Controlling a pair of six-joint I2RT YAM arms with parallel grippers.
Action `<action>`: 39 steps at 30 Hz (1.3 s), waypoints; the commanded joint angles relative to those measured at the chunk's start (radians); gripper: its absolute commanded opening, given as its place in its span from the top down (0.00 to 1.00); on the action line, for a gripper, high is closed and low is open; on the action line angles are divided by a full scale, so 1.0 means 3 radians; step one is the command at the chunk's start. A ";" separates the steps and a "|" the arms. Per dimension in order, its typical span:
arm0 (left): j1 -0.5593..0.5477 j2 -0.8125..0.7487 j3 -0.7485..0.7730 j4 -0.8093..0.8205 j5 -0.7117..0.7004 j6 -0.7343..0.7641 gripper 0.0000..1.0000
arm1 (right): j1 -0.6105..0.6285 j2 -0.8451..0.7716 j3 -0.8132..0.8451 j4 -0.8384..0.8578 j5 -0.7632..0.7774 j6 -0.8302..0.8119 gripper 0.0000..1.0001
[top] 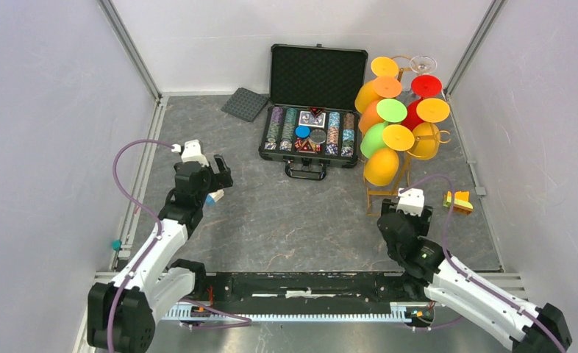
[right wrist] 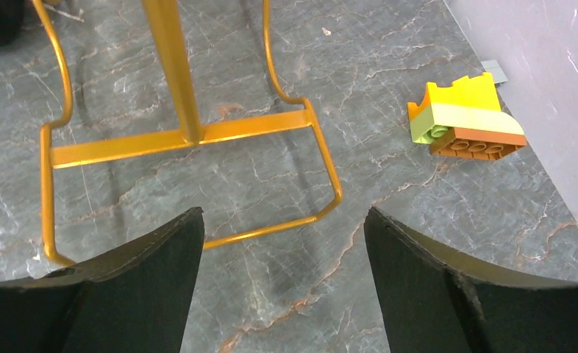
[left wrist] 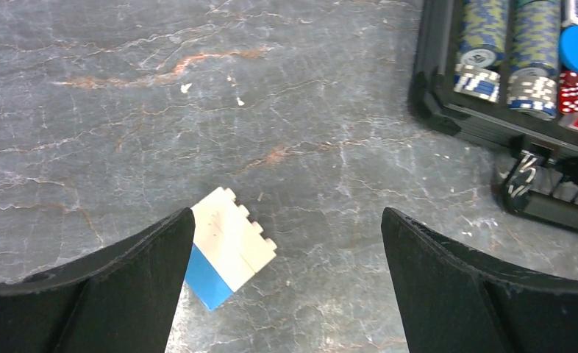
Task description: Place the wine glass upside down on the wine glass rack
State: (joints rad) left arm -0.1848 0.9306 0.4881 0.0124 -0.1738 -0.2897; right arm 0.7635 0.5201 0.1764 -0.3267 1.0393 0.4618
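Two robot arms reach over a grey marbled table (top: 286, 220). The one gold wine glass rack (right wrist: 198, 136) stands at the right side, and six coloured wine glasses (top: 382, 168) hang on it upside down: three yellow, one orange, one green, one red. One clear glass (top: 423, 64) sits at its far end. The left gripper (left wrist: 286, 220) is spread wide and empty above one white-and-blue block (left wrist: 231, 246). The right gripper (right wrist: 282, 217) is likewise wide apart, holding nothing, over the rack's rectangular base. One yellow, green and orange brick stack (right wrist: 466, 118) lies near the right wall. One open poker chip case (top: 318, 73) stands beside the rack, with one grey foam pad (top: 245, 104) to its left.
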 commanded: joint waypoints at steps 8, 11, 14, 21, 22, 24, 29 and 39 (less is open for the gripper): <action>0.0382 0.0245 -0.0217 0.0811 0.0331 0.0255 0.00 | -0.0721 0.0378 -0.0044 0.1319 -0.0505 -0.0885 0.02; 0.0413 0.0250 -0.0326 0.0989 0.0338 0.0254 0.00 | -0.1049 0.0538 -0.0131 0.1608 -0.0710 -0.1049 0.02; 0.0430 0.0262 -0.0373 0.1138 0.0379 0.0319 0.00 | -0.1446 0.0738 -0.0254 0.2027 -0.0984 -0.1066 0.02; 0.0433 0.0464 -0.0501 0.1676 0.0531 0.0560 0.00 | -0.1888 0.1394 -0.0348 0.3129 -0.1290 -0.1438 0.02; 0.0434 0.0520 -0.0528 0.1747 0.0542 0.0585 0.00 | -0.1905 0.1469 -0.0392 0.3340 -0.1293 -0.1510 0.02; 0.0437 0.0612 -0.0605 0.1994 0.0564 0.0613 0.00 | -0.1964 0.1628 -0.0431 0.3599 -0.1344 -0.1652 0.02; 0.0436 0.0925 -0.0839 0.2729 0.0693 0.0682 0.00 | -0.1989 0.1912 -0.0619 0.4246 -0.1442 -0.1756 0.02; 0.0437 0.1297 -0.0793 0.3126 0.0529 0.0961 0.00 | -0.1993 0.2321 -0.0750 0.5028 -0.1508 -0.1946 0.02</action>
State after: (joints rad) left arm -0.0601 1.2598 0.2459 0.7399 0.0097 -0.0952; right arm 0.1688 1.1801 0.0105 0.9638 0.6125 -0.0948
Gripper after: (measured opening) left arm 0.994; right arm 0.979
